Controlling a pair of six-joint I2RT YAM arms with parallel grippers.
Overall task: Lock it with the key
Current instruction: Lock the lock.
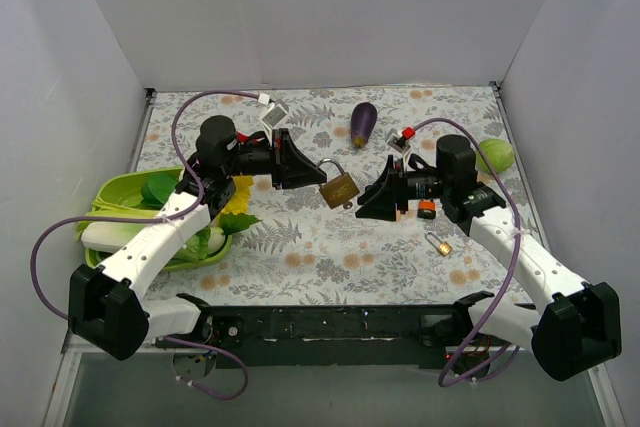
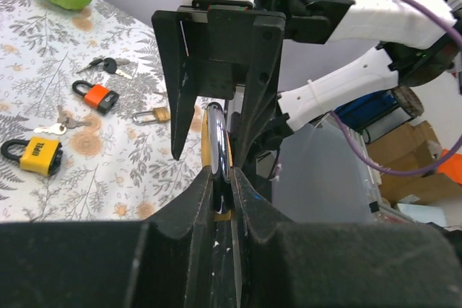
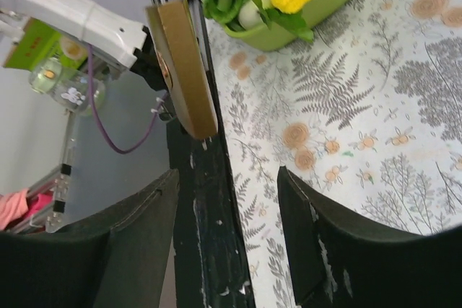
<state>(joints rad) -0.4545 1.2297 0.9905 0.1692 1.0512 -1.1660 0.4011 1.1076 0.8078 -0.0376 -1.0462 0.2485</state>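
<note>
Centre of bench: only a narrow gap between brass padlock (image 1: 339, 188), hung from closed left gripper (image 1: 315, 175), and parted right gripper (image 1: 366, 198). Left edge: blocked by green tray (image 1: 118, 192). Far edge: eggplant (image 1: 363, 123) at middle, open cloth either side. Right edge: green fruit (image 1: 495, 155); orange padlock (image 1: 427, 209) and small brass padlock (image 1: 438, 244) beside right arm. Near edge, middle: open passage between the arms.
</note>
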